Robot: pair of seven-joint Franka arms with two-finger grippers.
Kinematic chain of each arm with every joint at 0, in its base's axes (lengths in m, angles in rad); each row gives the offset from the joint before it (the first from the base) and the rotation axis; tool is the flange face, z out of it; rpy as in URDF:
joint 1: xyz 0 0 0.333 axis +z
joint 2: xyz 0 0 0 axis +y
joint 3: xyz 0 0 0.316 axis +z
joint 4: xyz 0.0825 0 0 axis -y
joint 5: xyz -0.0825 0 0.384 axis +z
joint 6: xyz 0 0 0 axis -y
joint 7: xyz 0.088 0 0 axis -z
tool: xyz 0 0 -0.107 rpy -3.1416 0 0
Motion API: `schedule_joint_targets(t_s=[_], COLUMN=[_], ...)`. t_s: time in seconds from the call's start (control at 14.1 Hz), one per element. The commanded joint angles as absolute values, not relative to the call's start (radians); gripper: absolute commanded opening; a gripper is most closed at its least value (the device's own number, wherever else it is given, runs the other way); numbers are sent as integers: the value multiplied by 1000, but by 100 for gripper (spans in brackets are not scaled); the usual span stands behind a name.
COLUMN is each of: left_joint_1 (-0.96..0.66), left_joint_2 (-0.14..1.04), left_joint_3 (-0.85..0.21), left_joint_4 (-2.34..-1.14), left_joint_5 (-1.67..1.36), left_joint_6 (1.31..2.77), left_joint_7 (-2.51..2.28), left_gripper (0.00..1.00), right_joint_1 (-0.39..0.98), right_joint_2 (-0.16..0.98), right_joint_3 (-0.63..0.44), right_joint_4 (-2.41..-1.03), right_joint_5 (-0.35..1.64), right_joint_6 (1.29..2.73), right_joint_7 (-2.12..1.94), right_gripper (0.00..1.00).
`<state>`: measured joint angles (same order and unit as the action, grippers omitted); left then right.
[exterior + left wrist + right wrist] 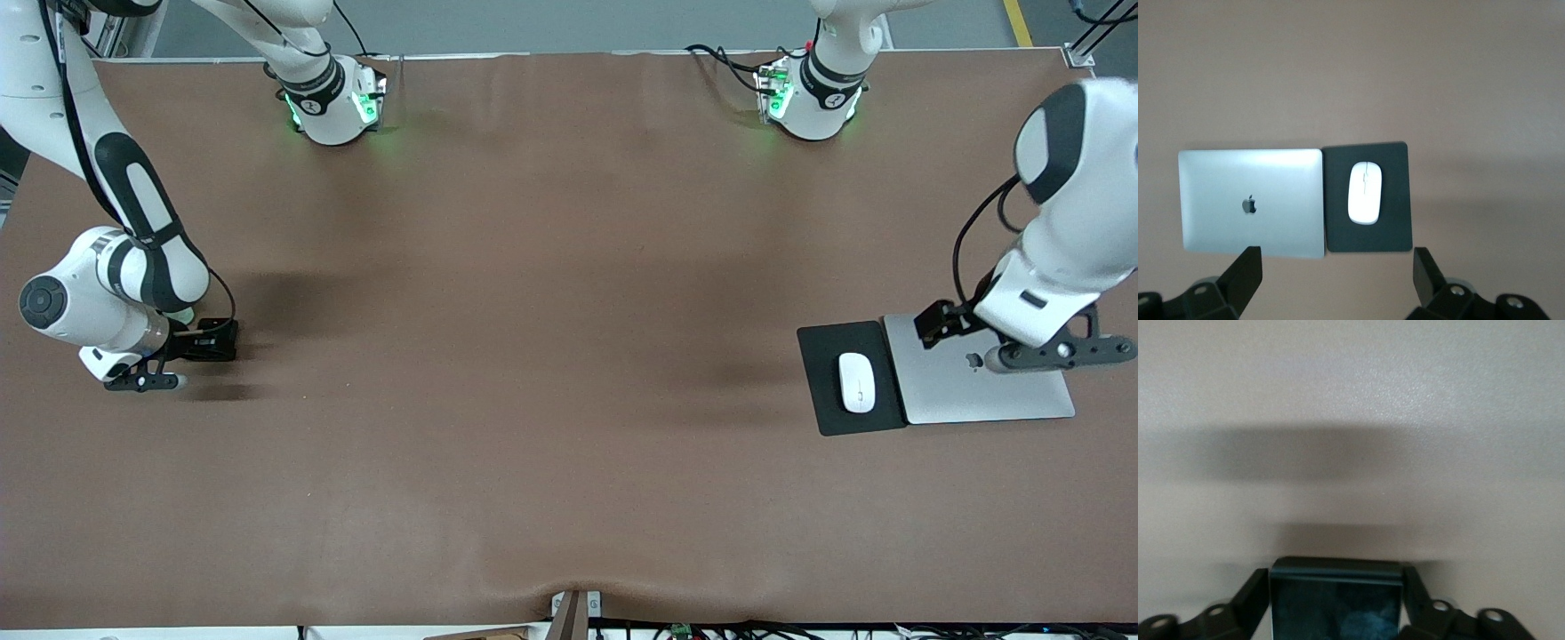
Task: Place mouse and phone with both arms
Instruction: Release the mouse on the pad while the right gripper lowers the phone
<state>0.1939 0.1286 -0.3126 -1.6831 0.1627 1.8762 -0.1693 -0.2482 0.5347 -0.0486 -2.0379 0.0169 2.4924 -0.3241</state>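
Note:
The white mouse (857, 382) (1365, 192) lies on a black mat (822, 356) (1395, 227) toward the left arm's end of the table. My left gripper (1058, 353) (1337, 261) hangs open above the table beside a silver laptop, with nothing between its fingers. At the right arm's end, my right gripper (142, 382) (1336, 577) is low over the bare table. The black phone (1335, 600) sits between its fingers, and the fingers are opening to let go of it. The right hand hides the phone in the front view.
A closed silver laptop (987, 396) (1248, 200) lies flat against the mat's edge, on the side toward the left arm's end. The brown table cover (551, 338) is bare across its middle. Both arm bases (333, 102) (809, 98) stand farthest from the front camera.

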Motion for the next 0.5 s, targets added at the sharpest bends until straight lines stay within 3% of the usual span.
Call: schedule_joint_targets(t_s=[0.0, 0.42], left_joint_1=[206, 195], left_joint_2=[95, 63], left_joint_3=[-321, -321], left_joint_4=[-1614, -1483], left_joint_5=[114, 86], left_joint_6=[1760, 1551], left_joint_7=[-126, -121], left_gripper=[100, 100], right_joint_1=[-253, -105], right_joint_2=[519, 407], right_joint_3=[-31, -29], right_joint_4=[-2042, -2016], right_joint_5=[6, 6], right_joint_6=[2485, 2476], right_joint_7=[-321, -200], right_gripper=[100, 100])
